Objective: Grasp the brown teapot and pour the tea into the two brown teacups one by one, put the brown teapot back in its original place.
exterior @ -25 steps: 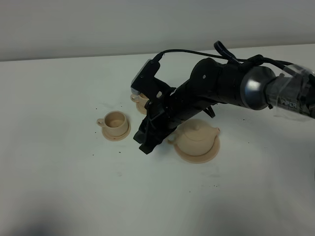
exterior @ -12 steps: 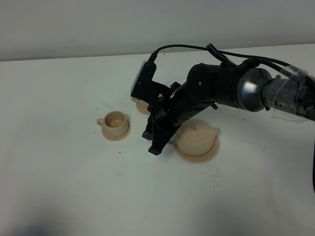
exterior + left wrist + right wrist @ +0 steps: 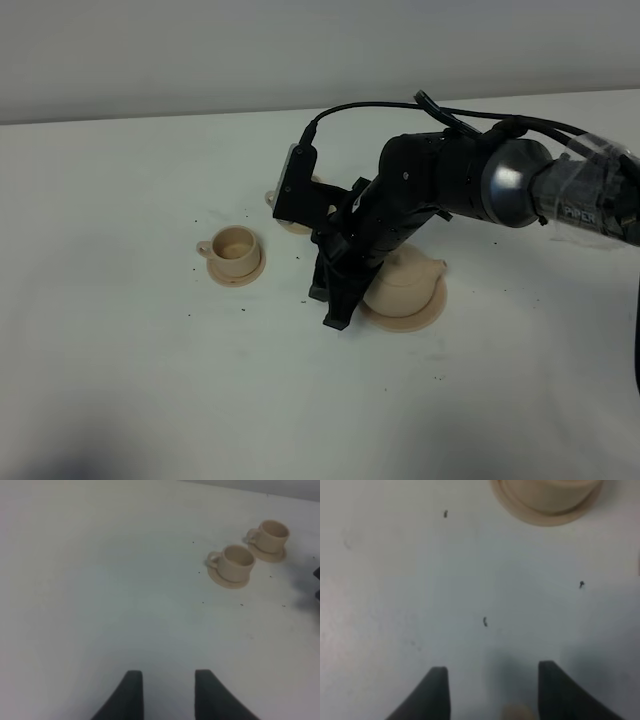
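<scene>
The right arm [image 3: 450,180] reached in from the right side of the high view and crossed toward the middle, its forearm angled steeply down so that the right gripper [image 3: 335,308] pointed at the table [image 3: 150,380] just left of the brown teapot [image 3: 405,278]. Its two dark fingers [image 3: 437,690] stood wide apart over bare tabletop and held nothing, though a small tan blur at the lower edge of the wrist view could not be made out. A black cable [image 3: 360,105] looped over the top of the arm. The teapot sat upright, lid on, on its wide saucer [image 3: 430,312], partly hidden behind the arm. Of the two brown teacups, one [image 3: 237,560] stood in the open on its small saucer, well left of the gripper, and the other [image 3: 272,532] stood beyond it, half covered by the wrist in the high view. The left gripper [image 3: 168,675] hung over empty table away from the cups, fingers parted with nothing between them. The table was plain white, dotted with a few dark specks [image 3: 485,621], and ran back to a pale grey wall [image 3: 200,50].
</scene>
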Robot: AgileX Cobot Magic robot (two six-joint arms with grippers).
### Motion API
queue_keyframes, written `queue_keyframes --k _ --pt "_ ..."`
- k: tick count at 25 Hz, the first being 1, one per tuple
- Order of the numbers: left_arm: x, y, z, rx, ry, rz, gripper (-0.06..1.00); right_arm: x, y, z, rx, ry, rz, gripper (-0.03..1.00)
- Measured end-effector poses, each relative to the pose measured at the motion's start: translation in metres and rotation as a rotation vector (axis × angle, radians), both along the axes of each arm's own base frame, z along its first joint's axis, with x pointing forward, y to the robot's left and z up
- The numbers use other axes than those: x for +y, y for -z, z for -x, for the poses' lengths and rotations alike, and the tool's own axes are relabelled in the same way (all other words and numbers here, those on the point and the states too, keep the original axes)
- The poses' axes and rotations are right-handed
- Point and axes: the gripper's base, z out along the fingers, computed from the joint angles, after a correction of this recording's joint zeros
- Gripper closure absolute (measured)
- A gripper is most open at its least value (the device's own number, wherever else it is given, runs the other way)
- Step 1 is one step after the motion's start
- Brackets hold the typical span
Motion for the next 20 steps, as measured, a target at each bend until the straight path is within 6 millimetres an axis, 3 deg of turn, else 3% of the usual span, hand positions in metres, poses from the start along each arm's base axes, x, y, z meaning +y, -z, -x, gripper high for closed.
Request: queue_keyframes --k 8,20 --pt "0.0 0.0 0.0 0.0 0.0 0.0 0.67 -0.002 0.001 -0.002 -0.044 -0.036 0.042 0.55" --pt "0.0 0.0 0.0 0.0 0.0 0.0 0.67 0.008 0.003 0.017 -0.026 -0.126 0.101 0.55"
